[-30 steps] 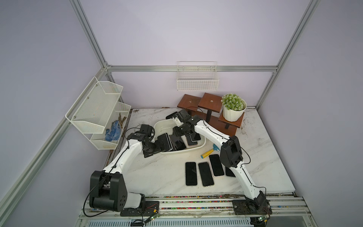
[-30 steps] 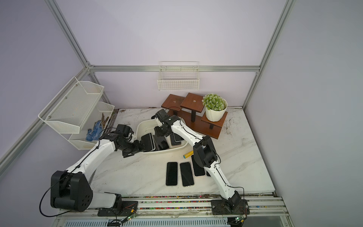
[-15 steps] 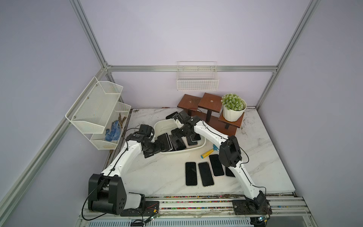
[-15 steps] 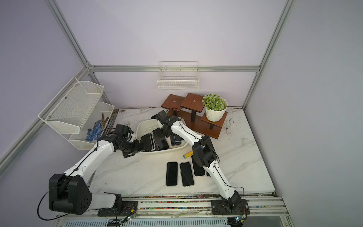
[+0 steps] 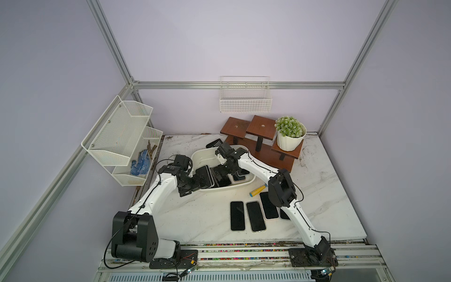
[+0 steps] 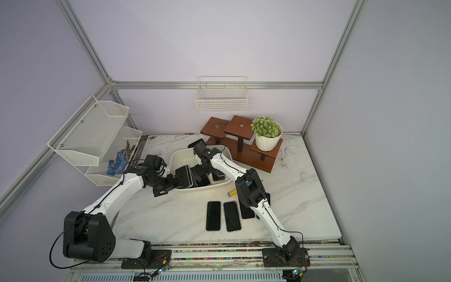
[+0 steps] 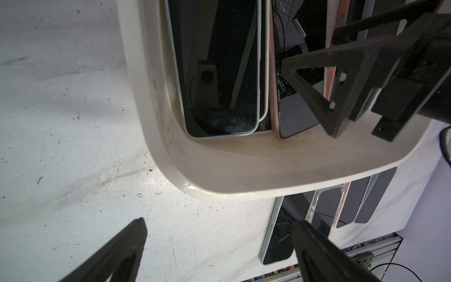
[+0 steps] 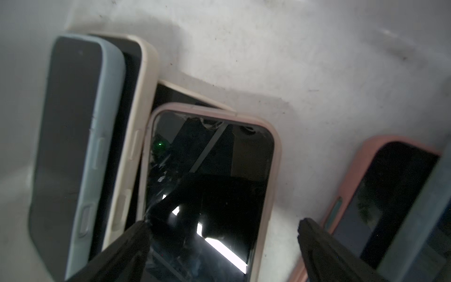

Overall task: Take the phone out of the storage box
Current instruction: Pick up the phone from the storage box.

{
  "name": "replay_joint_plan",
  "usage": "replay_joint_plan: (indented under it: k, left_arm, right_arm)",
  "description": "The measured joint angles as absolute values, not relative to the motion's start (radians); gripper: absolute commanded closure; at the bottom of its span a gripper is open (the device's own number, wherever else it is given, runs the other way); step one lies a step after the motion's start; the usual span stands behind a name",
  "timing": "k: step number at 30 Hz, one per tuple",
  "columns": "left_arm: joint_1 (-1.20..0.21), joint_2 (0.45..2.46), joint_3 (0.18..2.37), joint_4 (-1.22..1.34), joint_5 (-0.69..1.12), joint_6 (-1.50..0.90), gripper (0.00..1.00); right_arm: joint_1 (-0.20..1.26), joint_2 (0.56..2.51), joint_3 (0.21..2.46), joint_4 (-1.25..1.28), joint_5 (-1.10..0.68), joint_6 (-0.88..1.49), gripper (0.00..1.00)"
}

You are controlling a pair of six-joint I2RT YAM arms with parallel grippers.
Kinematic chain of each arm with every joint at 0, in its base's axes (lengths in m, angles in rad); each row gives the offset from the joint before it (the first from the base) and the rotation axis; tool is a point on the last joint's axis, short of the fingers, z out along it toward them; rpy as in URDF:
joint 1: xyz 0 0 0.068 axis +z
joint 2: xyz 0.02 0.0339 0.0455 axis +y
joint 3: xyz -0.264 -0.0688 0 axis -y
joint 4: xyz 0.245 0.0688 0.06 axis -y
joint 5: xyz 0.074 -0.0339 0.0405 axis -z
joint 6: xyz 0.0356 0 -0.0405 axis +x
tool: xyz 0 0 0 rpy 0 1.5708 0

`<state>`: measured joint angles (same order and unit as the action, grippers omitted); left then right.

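Our right gripper [image 8: 223,225] hangs down inside the shallow white plastic storage box [image 8: 317,61], jaws wide apart and empty. 1 fingertip [image 8: 136,234] sits over a long edge of the pale-pink-cased phone [image 8: 210,158] with the black glass screen, and the other is just past the opposite edge. That phone lies screen-up on the box floor, 1 corner overlapping a cream-cased phone [image 8: 136,109] that is stacked with a pale-blue-cased one [image 8: 73,122]. A salmon-cased phone [image 8: 390,195] lies apart from it.

We judge the phone stiff, flat and fairly dense. The glass looks slick, and it may be cracked near the top. The rubbery case should give the better hold, so we would pinch across the 2 long case edges and lift level.

Our left gripper [image 7: 219,223] is also spread and empty. It is outside the box beside the rounded rim [image 7: 219,180], over the white marble tabletop [image 7: 61,122].

In a top view, 4 dark phones [image 5: 237,216] lie in a row on the table in front of the box.
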<state>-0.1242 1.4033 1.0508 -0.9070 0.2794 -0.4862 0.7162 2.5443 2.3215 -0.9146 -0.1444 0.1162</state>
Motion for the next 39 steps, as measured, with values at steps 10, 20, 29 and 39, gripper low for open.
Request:
replay_joint_plan:
  k: [10, 20, 29, 39]
  left_arm:
    - [-0.106, 1.521, 1.053, -0.899, 0.271, -0.469, 0.04]
    - [-0.096, 1.543, 1.063, -0.887, 0.269, -0.443, 0.04]
    - [-0.085, 1.575, 1.076, -0.886, 0.265, -0.422, 0.04]
    - [-0.083, 1.592, 1.1, -0.892, 0.265, -0.406, 0.04]
  right_arm:
    - [0.721, 2.576, 2.371, -0.922, -0.152, 0.099, 0.0]
    - [0.727, 2.578, 2.354, -0.917, -0.17, 0.067, 0.0]
    - [0.738, 2.548, 2.29, -0.925, -0.111, 0.034, 0.0]
    - [0.743, 2.506, 2.239, -1.017, -0.097, 0.043, 0.02]
